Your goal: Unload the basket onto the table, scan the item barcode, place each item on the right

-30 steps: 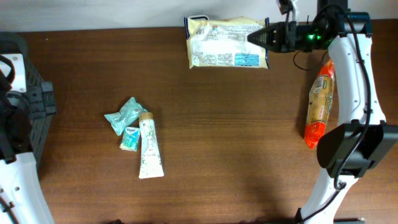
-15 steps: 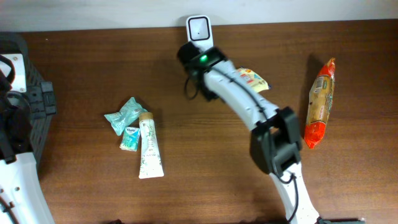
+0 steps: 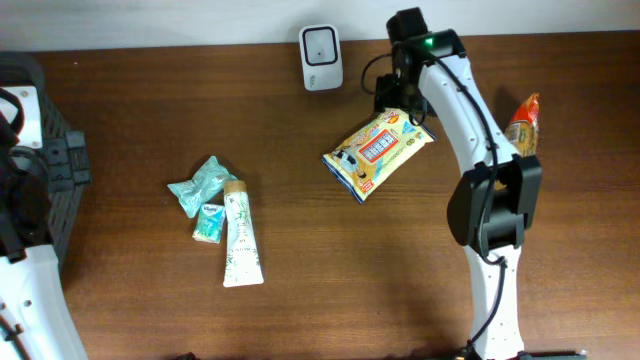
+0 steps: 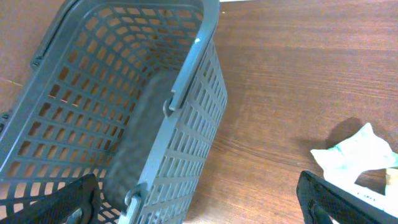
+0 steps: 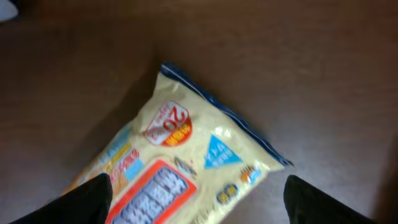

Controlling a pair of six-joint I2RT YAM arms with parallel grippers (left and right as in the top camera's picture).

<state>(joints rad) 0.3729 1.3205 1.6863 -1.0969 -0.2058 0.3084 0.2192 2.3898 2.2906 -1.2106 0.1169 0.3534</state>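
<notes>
The item, a yellow snack bag (image 3: 378,152), lies flat and tilted on the brown table, printed front up, with no barcode showing. The white scanner (image 3: 320,44) stands at the table's back edge, left of the bag. My right gripper (image 3: 393,100) hangs over the bag's upper right corner. In the right wrist view the snack bag (image 5: 186,162) lies below the right gripper (image 5: 199,211), whose jaws are wide open and apart from it. The left gripper (image 4: 199,208) is open beside the grey basket (image 4: 124,93), holding nothing.
Two teal packets (image 3: 205,183) and a white tube (image 3: 241,240) lie left of centre. An orange snack bag (image 3: 512,160) lies at the right, partly behind my right arm. The basket (image 3: 45,170) stands at the left edge.
The right gripper has opened and let go of the yellow bag. The bag now lies on the table, and the arm has swung right, away from the scanner.
</notes>
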